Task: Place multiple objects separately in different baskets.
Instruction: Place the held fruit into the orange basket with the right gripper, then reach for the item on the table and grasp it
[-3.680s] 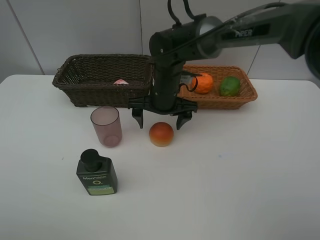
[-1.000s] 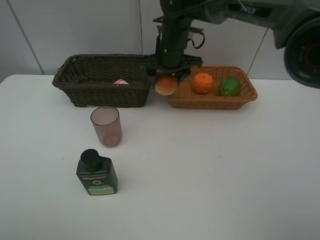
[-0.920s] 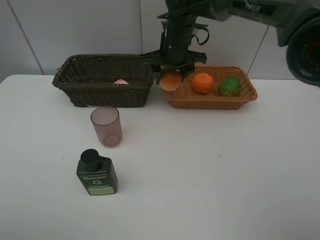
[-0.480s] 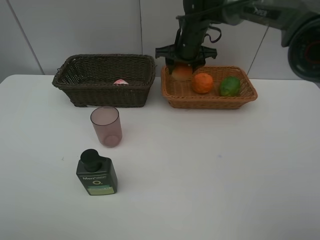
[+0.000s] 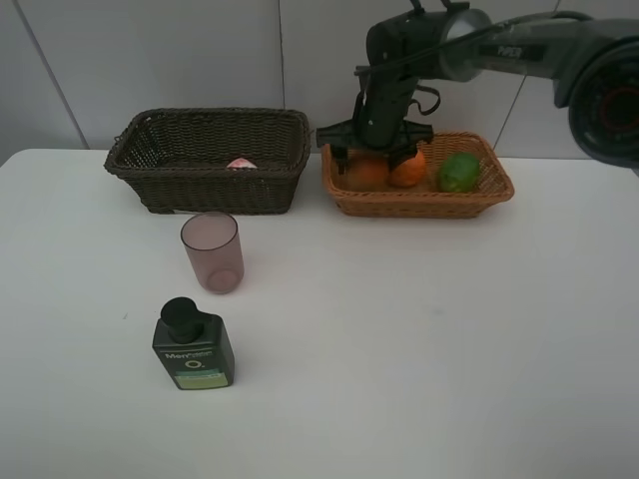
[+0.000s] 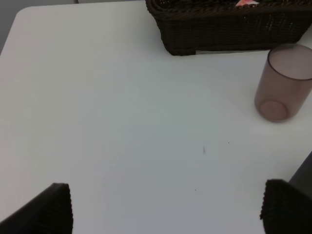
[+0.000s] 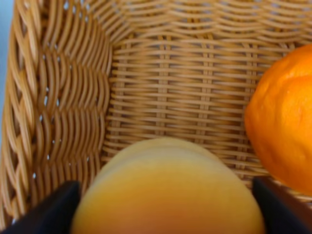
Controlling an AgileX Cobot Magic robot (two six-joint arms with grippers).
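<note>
the right gripper (image 5: 379,157) hangs low in the light orange-tan shallow wicker basket (image 5: 429,205), at the end nearest the other basket, its jaws astride the red-orange round fruit (image 5: 365,174). the fruit looks to sit on the weave, just beside the orange (image 5: 408,170), with the green fruit (image 5: 459,172) at the far end of the row. in the right wrist view the black fingertips (image 7: 46,207) flank the fruit closely; whether they press on it or stand just clear i cannot tell. i judge this to be the set-down of the third fruit, brought low into the free end so that it neither drops nor knocks its neighbour.

both baskets stand along the far edge of the white worktop (image 5: 449,349). the dark brown deeper wicker basket (image 5: 200,190) shows only a pink-and-white scrap of the pink white-capped bottle (image 5: 240,163) above its wall. fruit in one, containers in the other, seems to be the sorting.

not yet basketed, in the worktop's left half, are the translucent purple-pink cup (image 5: 212,251), upright near the dark basket, and the dark green pump bottle (image 5: 193,346), nearer the front edge. the left gripper (image 6: 170,209) hovers over bare worktop near the cup, jaws spread wide and empty, well placed for those two.
</note>
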